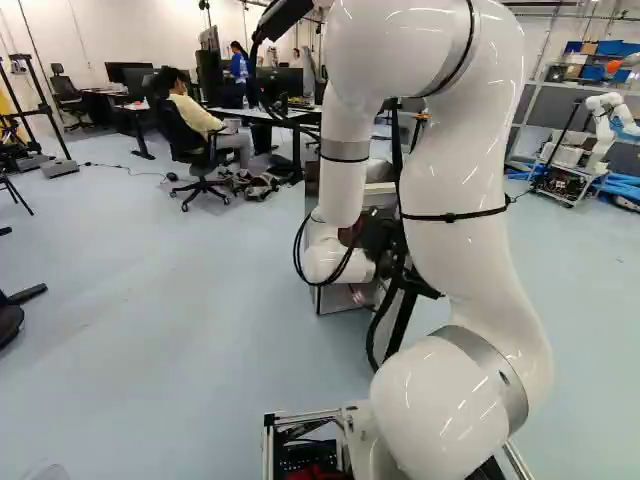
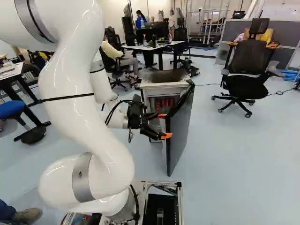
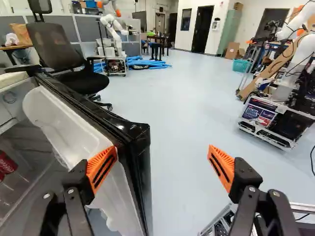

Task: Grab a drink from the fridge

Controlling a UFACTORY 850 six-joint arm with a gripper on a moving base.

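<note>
i see red cans (image 2: 164, 103) in the fridge (image 2: 164, 86) beside my open jaws, its door (image 2: 179, 138) between them; beyond the fridge, a chair (image 2: 246, 65) on the floor (image 2: 234, 164).

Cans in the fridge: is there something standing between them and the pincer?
Yes, the open door seems in the way. In the wrist view its black edge shows between the open fingers of the pincer, and its white shelf between that edge and the red cans.
</note>
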